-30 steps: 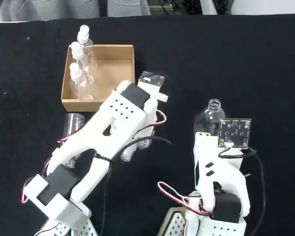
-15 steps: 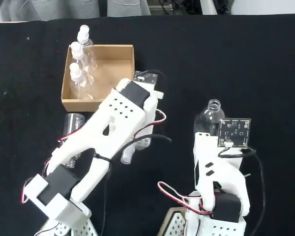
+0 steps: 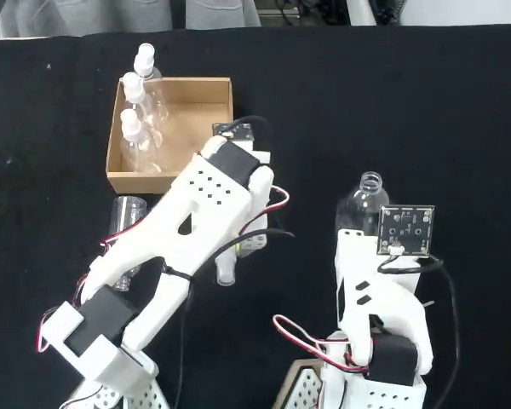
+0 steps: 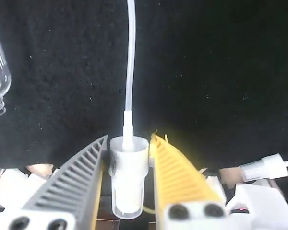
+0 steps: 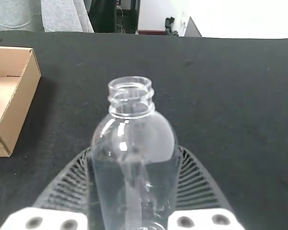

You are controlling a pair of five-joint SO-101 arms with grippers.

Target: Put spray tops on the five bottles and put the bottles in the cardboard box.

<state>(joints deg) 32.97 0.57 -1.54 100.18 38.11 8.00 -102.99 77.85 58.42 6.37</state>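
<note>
spray top tube [image 4: 130, 57] cut off, lying bottle [image 3: 126, 217] partly hidden

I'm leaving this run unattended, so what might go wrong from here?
1. The spray top in the left end effector trails a long thin tube, which may miss or bend against the narrow mouth of the open bottle.
2. The right end effector grips that bottle by its body, so pressing the top on might tilt it.
3. The uncapped bottle lying by the cardboard box is beside the left arm and might get nudged.
</note>
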